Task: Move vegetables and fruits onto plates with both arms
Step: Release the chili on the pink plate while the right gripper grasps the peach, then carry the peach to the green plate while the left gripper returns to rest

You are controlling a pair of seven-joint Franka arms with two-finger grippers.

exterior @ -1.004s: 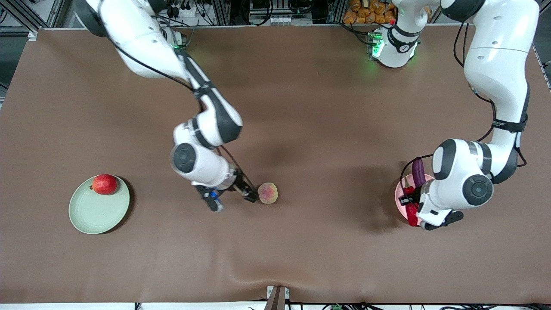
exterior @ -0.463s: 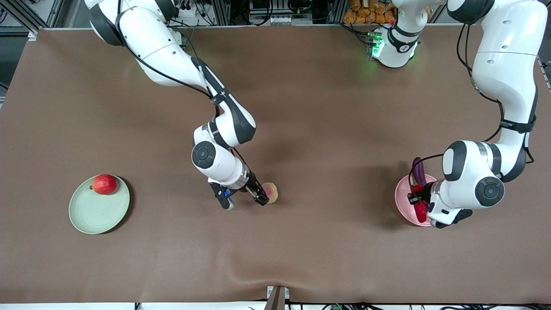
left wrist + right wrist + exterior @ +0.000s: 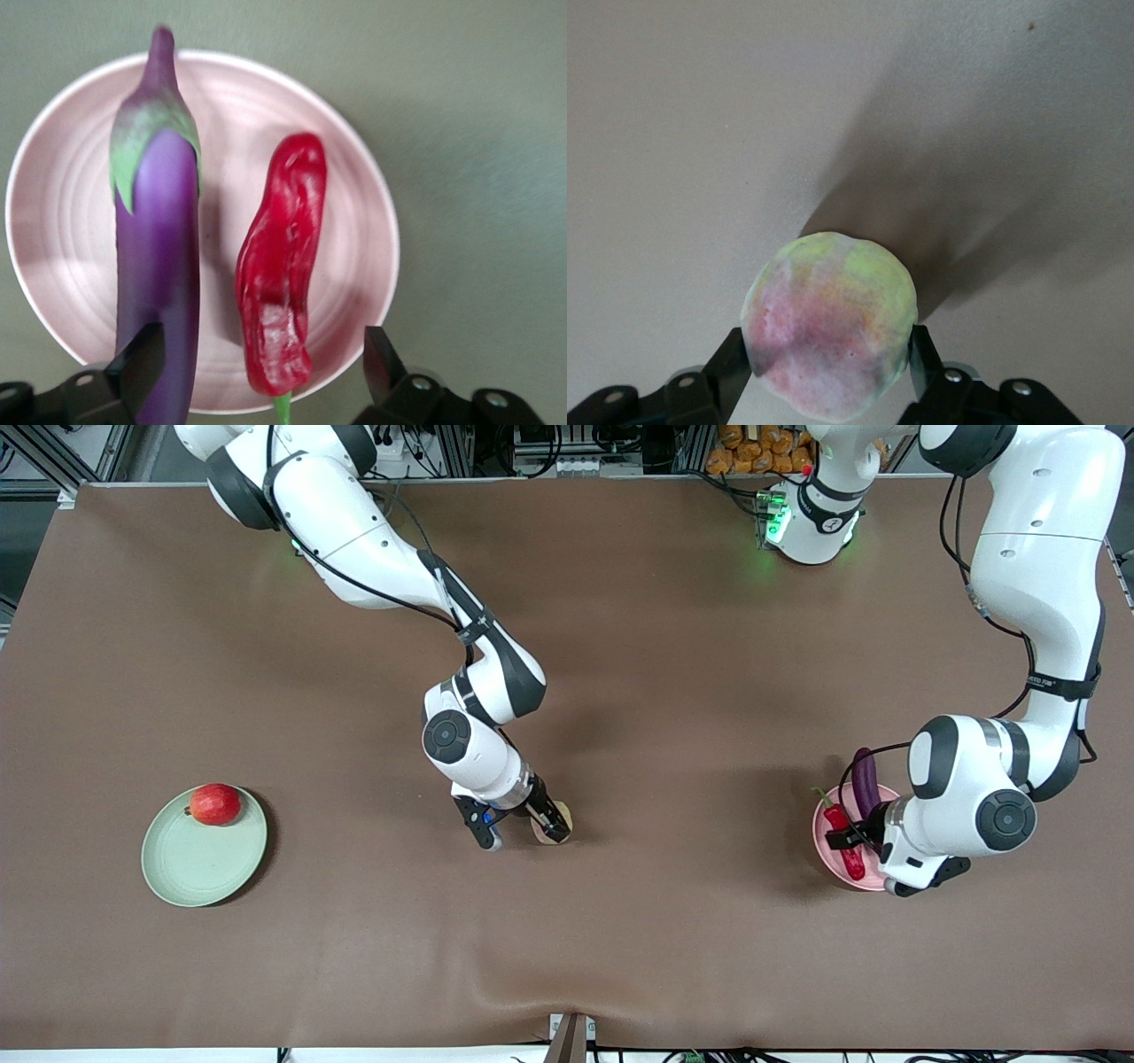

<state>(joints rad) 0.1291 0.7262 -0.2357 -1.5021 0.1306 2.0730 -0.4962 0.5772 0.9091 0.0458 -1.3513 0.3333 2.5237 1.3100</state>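
The pinkish-yellow-green peach (image 3: 566, 815) sits on the brown table near the middle. My right gripper (image 3: 551, 822) is down on it, and its fingers press both sides of the peach (image 3: 828, 319) in the right wrist view (image 3: 828, 359). My left gripper (image 3: 852, 838) hangs open and empty just over the pale pink plate (image 3: 820, 828) at the left arm's end. The purple eggplant (image 3: 155, 239) and the red chili (image 3: 283, 257) lie side by side on that plate (image 3: 345, 204), between the open fingers (image 3: 260, 350). The red pomegranate (image 3: 215, 804) lies on the pale green plate (image 3: 199, 868).
The green plate stands at the right arm's end of the table, well away from the peach. Brown cloth covers the table, with a slight ripple at the edge nearest the front camera. Cables and boxes line the robots' edge.
My right arm has moved toward the left arm's end and brought its gripper from beside the peach to around it. My left gripper has shifted over the pink plate, and the chili now shows lying free.
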